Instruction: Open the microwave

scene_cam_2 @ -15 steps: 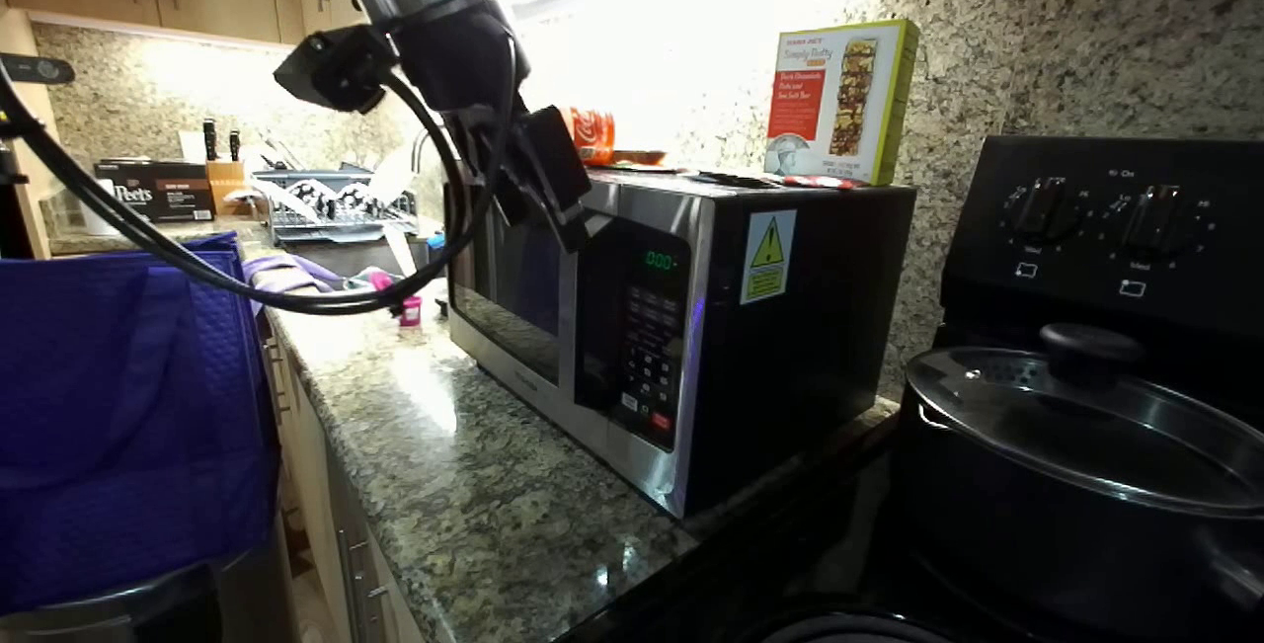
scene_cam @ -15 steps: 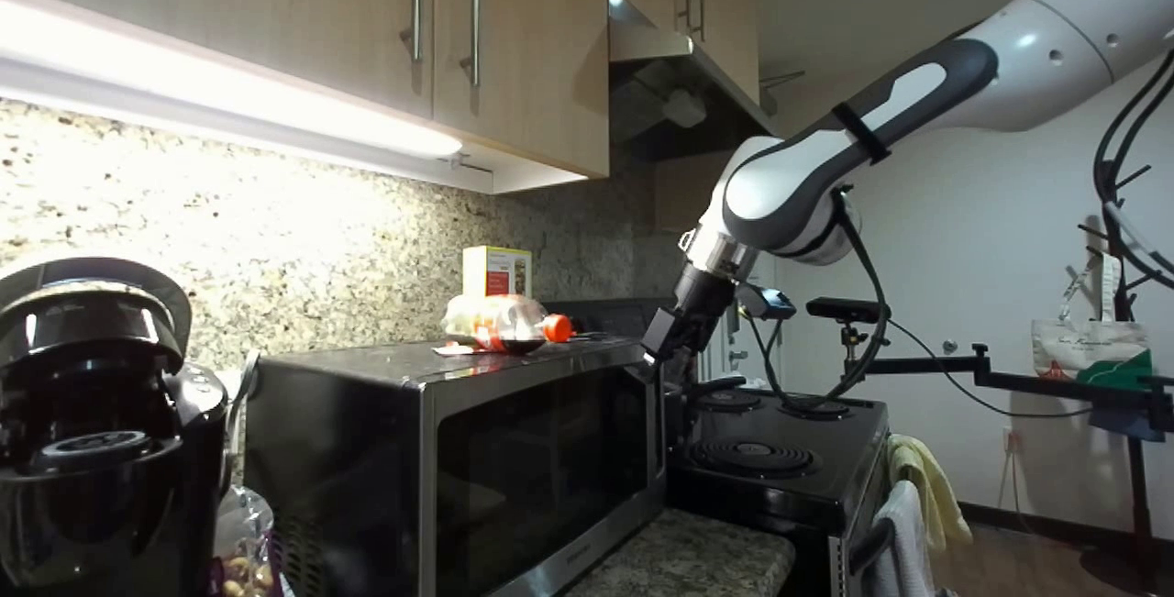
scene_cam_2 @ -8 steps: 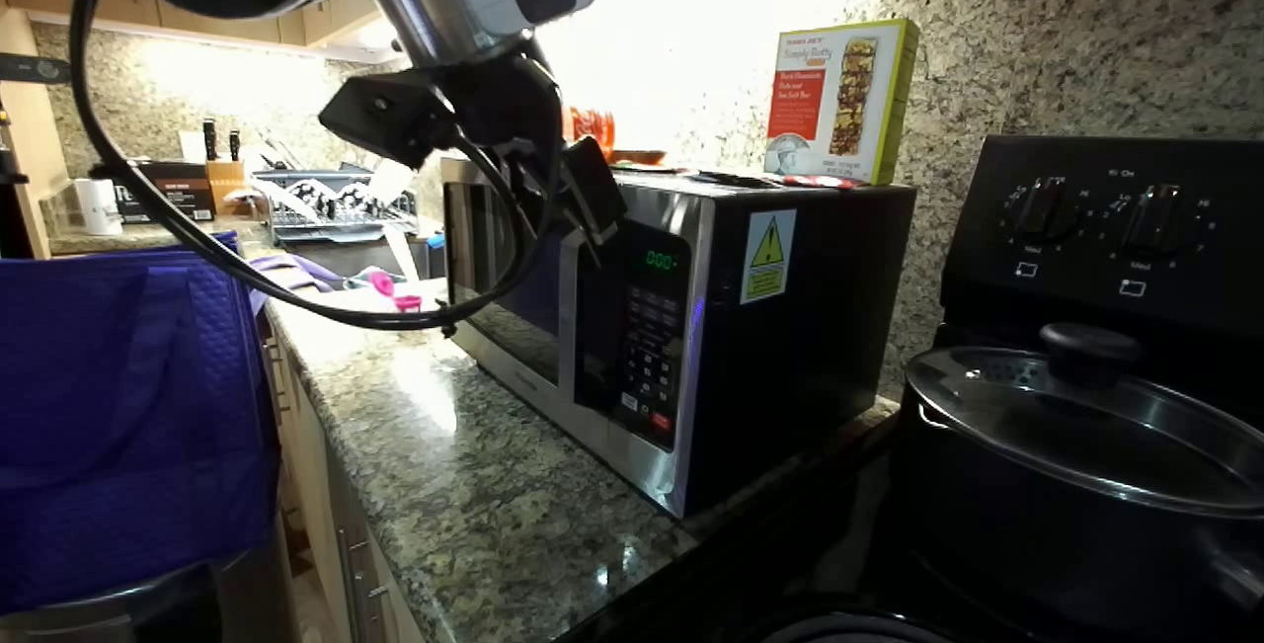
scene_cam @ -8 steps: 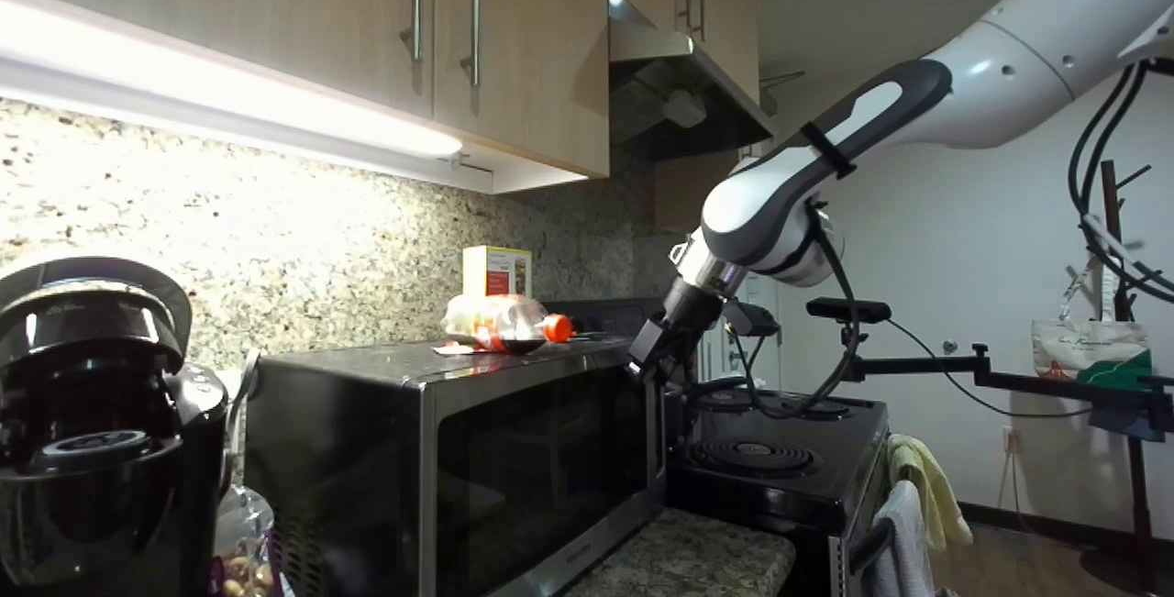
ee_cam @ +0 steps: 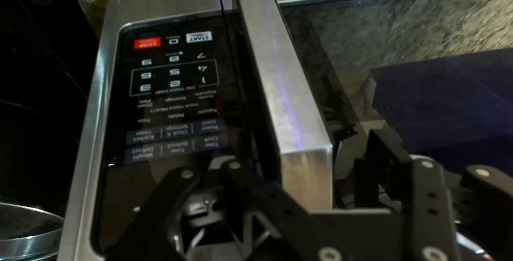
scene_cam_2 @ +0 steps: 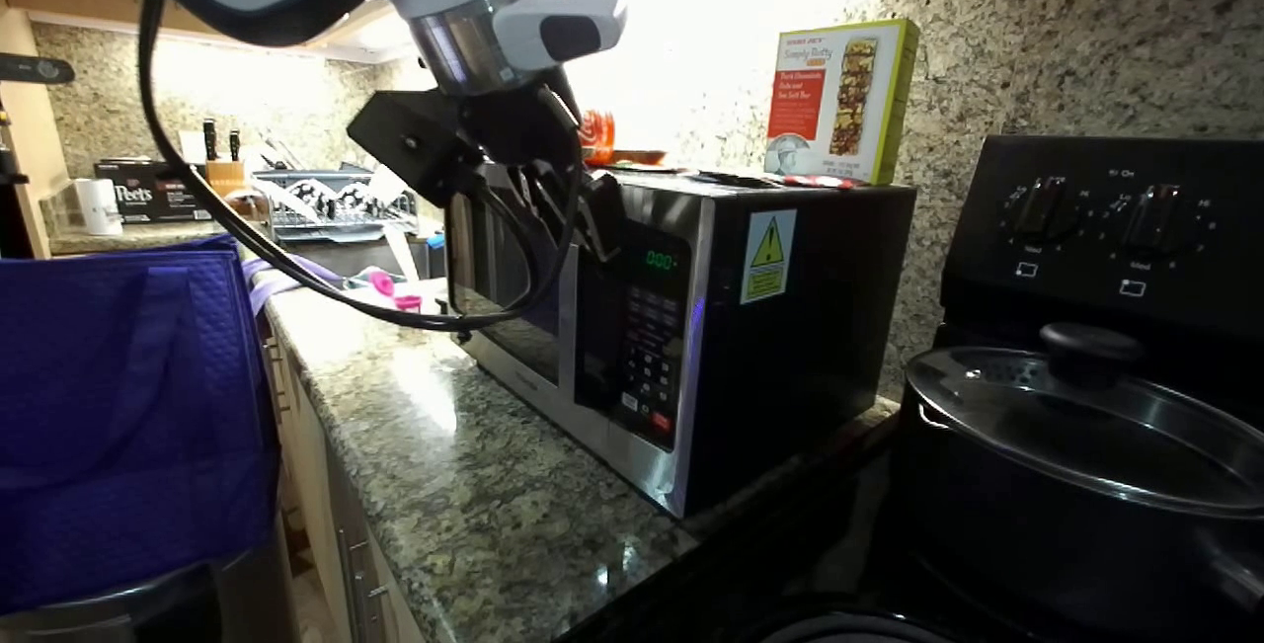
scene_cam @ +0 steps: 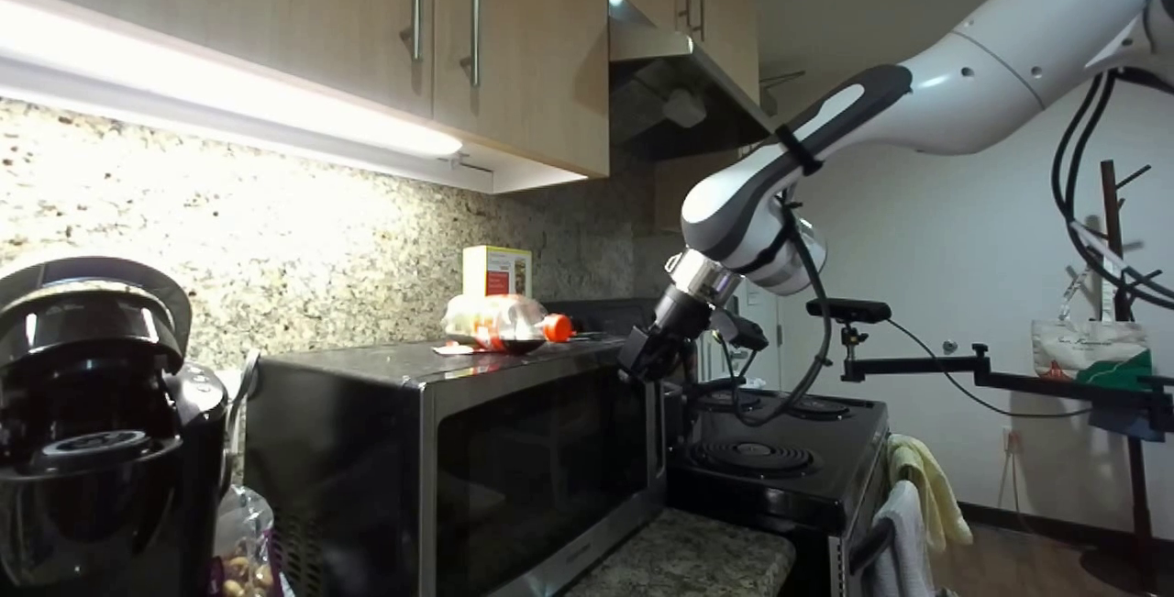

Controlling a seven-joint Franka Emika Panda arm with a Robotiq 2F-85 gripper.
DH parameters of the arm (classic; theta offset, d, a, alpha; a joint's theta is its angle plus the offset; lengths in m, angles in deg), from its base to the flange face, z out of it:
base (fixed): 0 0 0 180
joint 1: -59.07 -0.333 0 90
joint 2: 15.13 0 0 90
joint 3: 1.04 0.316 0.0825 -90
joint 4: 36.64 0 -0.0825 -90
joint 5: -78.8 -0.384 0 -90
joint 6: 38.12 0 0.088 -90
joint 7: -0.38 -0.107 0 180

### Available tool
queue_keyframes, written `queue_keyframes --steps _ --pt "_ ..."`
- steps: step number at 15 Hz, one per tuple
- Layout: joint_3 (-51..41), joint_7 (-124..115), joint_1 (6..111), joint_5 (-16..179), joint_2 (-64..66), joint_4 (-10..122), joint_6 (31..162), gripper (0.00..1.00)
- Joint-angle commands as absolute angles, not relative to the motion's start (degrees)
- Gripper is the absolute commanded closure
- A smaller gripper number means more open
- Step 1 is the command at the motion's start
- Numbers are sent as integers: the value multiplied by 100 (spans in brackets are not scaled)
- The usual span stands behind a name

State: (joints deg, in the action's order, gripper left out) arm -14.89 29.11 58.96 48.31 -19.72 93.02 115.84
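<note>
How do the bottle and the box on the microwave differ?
Pose: the bottle lies on its side; the box stands upright.
Shape: the bottle is rounded; the box is flat-sided.
Look: the bottle is partly clear; the box is opaque, printed white, red and yellow-green.
Shared: both are on top of the microwave.

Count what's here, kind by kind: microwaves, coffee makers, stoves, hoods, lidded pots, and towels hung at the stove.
Microwave: 1
Coffee maker: 1
Stove: 1
Hood: 1
Lidded pot: 1
Yellow towel and pale towel: 2
Total: 7
</note>
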Motion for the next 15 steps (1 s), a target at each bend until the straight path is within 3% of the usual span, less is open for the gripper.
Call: queue_keyframes --steps 1,7,15 --pt "-1578 3371 5866 4343 -1921 9223 11496 58" --pt "-1645 3766 5878 4357 -1998 9390 11501 92" --pt "-1475 3669 5792 4394 -2453 10074 12008 91"
